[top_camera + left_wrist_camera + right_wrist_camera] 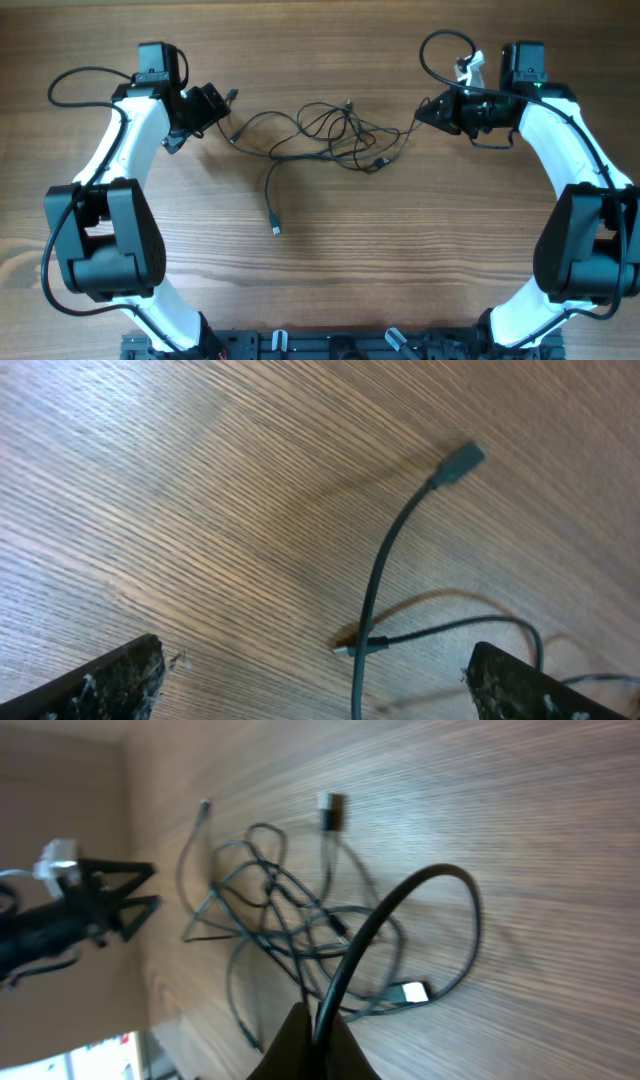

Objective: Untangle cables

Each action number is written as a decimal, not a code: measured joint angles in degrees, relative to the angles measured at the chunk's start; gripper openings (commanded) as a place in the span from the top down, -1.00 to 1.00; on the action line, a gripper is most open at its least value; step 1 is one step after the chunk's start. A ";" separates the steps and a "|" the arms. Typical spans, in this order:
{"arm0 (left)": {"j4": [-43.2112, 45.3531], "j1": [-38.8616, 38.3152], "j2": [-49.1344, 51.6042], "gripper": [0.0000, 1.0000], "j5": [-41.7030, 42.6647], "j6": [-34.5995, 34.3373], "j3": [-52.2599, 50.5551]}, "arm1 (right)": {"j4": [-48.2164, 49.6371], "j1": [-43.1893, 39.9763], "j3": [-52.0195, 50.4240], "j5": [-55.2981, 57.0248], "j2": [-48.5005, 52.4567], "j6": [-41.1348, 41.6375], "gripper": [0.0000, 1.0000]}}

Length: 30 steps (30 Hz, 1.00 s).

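Observation:
The cables (330,135) are thin black wires looped in a bunch at mid-table, and one strand trails forward to a plug (276,230). My left gripper (222,112) sits at the bunch's left end, open. In the left wrist view a wire (372,600) with a dark plug tip (460,460) runs loose between its wide-apart fingers (105,685). My right gripper (422,115) is at the bunch's right end. There its fingertips (300,1040) are shut on one black wire (400,895), which arcs up from them. A silvery plug (412,991) lies close by.
Wooden table (400,250) all round. Both arm bases (100,240) stand at the front left and right. Thicker black arm cables loop at the back corners (75,85). A dark rail (330,345) runs along the front edge.

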 measured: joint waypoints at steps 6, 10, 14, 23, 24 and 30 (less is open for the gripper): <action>-0.04 2.60 0.00 -1.00 2.03 0.50 0.00 | 11.67 1.81 -0.37 -7.85 -7.45 -0.74 0.91; 0.04 3.13 0.00 -1.00 2.75 0.66 0.00 | 35.30 6.54 -0.46 -11.39 -18.51 5.90 0.91; 0.00 3.13 0.00 -1.00 1.05 0.66 -0.04 | 58.03 10.03 -0.31 -12.50 -24.50 13.94 0.91; 0.22 3.13 0.00 -1.00 -0.11 0.68 -0.07 | 42.62 13.99 0.26 -12.37 -25.88 14.73 0.91; 0.28 3.13 0.00 -1.00 -0.22 0.68 -0.09 | 35.80 13.99 0.48 -10.86 -25.35 12.79 0.91; 1.27 3.13 0.00 -1.00 2.29 0.94 -0.11 | 5.57 14.05 0.07 9.01 -17.22 7.56 0.87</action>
